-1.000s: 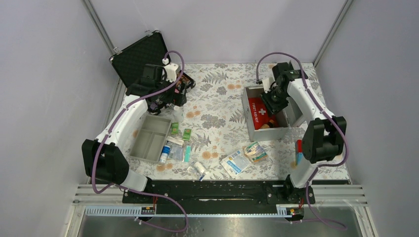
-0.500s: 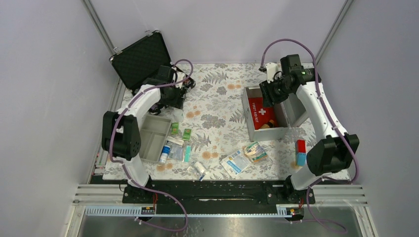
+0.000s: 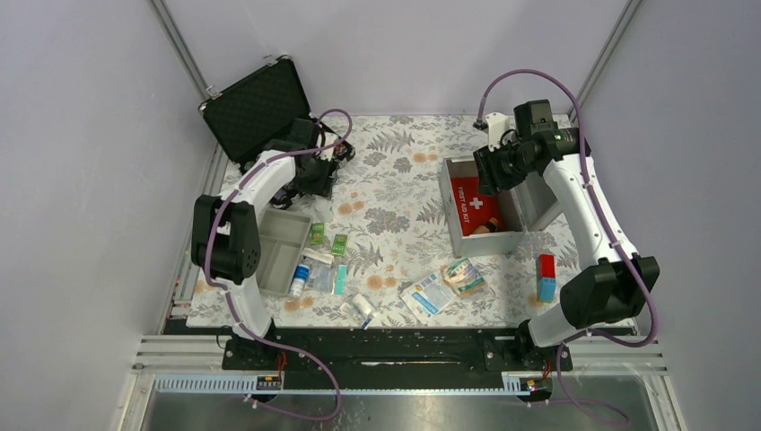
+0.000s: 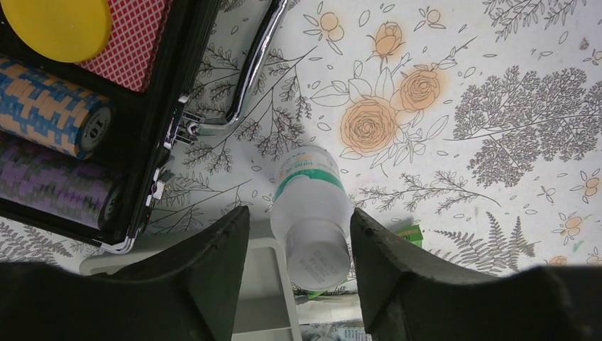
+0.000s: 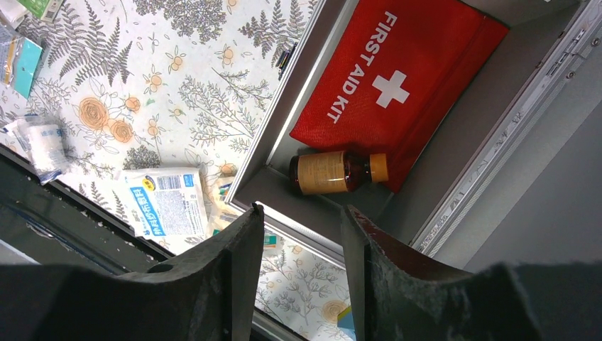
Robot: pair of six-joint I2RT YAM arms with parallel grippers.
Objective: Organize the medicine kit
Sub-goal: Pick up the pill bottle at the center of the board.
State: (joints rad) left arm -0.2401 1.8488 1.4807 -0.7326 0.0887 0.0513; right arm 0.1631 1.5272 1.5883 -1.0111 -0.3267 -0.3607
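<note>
The medicine kit (image 3: 485, 242) is seen lid-open at the far R side of the table, w/ a red first-aid pouch (image 5: 397, 78) and a brown bottle (image 5: 334, 172) laid inside. The right gripper (image 5: 302, 211) is held over the kit's edge, jaws approx. half open, nothing between them. The left gripper (image 4: 299, 213) is set part open astride a white bottle (image 4: 312, 185) standing beside the black chip case (image 4: 177, 85); a gap is seen at one finger, so nothing is gripped.
</note>
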